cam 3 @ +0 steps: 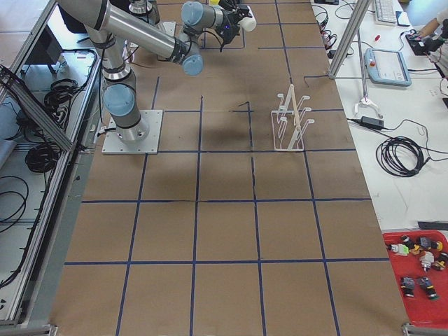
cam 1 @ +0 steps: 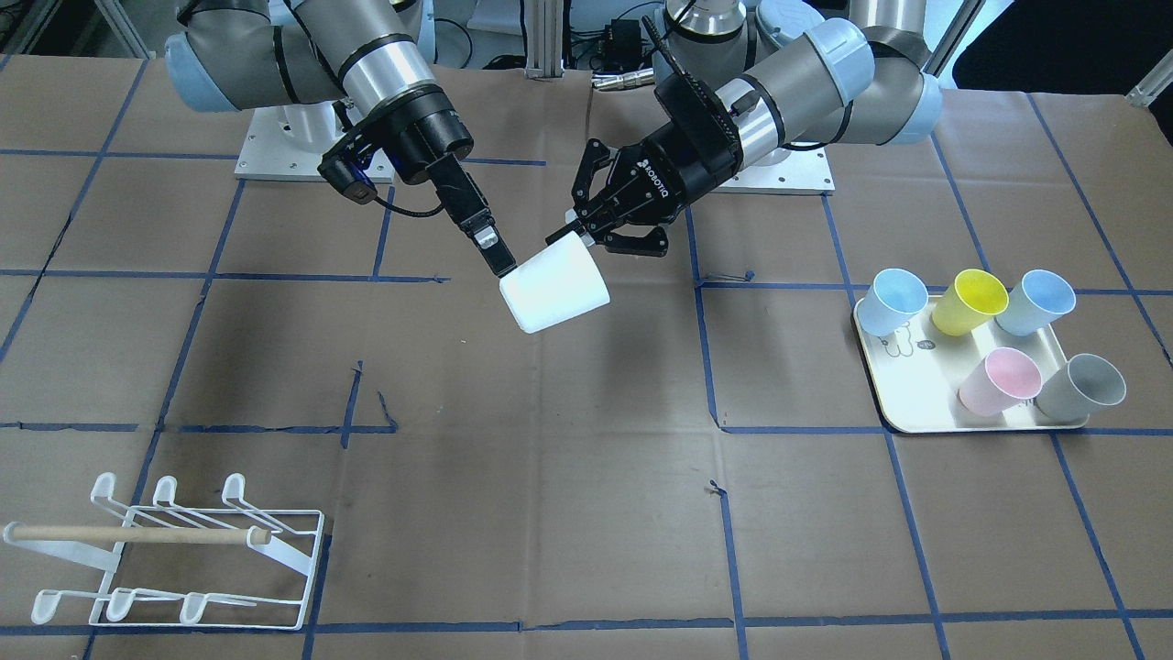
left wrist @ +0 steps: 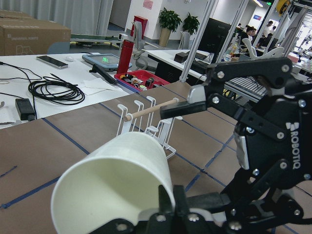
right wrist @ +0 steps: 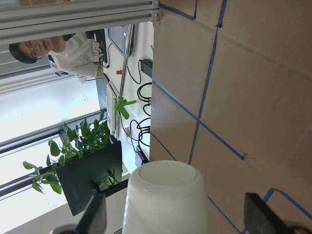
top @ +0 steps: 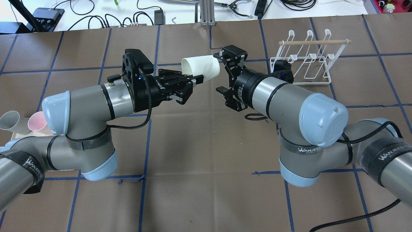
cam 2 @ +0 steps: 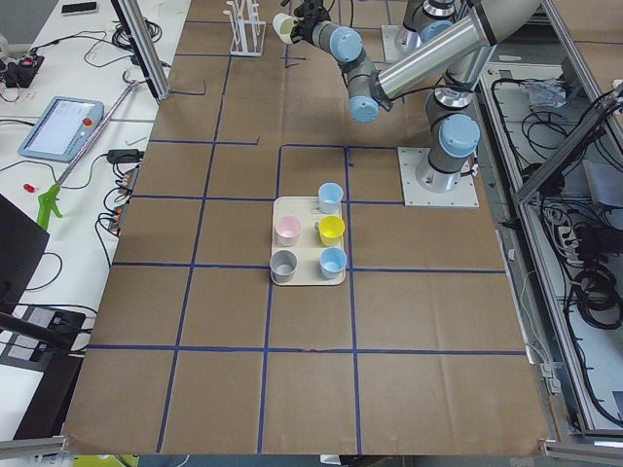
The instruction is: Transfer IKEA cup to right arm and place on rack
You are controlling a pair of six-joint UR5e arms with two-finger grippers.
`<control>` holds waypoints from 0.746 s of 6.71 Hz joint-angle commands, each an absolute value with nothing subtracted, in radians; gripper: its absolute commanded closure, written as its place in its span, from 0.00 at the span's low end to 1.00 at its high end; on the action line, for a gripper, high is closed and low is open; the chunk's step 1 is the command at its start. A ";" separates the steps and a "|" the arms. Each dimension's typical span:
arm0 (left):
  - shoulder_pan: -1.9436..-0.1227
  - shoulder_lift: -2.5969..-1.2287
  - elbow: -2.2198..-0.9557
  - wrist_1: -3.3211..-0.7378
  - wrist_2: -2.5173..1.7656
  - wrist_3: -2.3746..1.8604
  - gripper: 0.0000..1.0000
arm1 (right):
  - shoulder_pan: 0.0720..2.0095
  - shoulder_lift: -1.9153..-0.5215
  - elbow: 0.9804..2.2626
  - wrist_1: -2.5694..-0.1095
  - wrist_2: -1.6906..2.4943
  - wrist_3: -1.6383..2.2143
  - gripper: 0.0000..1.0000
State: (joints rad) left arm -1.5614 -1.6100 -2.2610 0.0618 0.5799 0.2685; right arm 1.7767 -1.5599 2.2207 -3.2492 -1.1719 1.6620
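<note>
The white IKEA cup [top: 201, 67] hung in mid-air, lying on its side, with the left gripper [top: 196, 80] pinching its rim wall. Its long axis ran straight from one gripper to the other: the closed base pointed into the right gripper [top: 219, 72], whose jaws stood wide, one each side of the base, apparently not touching it

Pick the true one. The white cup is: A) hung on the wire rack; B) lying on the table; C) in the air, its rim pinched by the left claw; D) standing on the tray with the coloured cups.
C: the white cup hangs above the table, the left claw shut on its rim, the open right claw straddling its base.
</note>
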 commanded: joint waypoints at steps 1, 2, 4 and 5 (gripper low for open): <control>-1.563 -1.611 -2.261 0.063 0.580 0.265 1.00 | 1.796 -1.536 2.214 -3.237 -1.170 1.667 0.00; -1.562 -1.611 -2.260 0.063 0.580 0.264 1.00 | 1.807 -1.511 2.192 -3.237 -1.173 1.667 0.00; -1.563 -1.611 -2.260 0.063 0.580 0.264 1.00 | 1.815 -1.494 2.162 -3.235 -1.173 1.667 0.00; -1.563 -1.611 -2.260 0.063 0.581 0.259 1.00 | 1.815 -1.494 2.146 -3.217 -1.173 1.667 0.00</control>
State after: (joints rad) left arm -1.5631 -1.6106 -2.2595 0.0631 0.5799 0.2628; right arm 1.8131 -1.4972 2.1652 -3.2311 -1.1732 1.6674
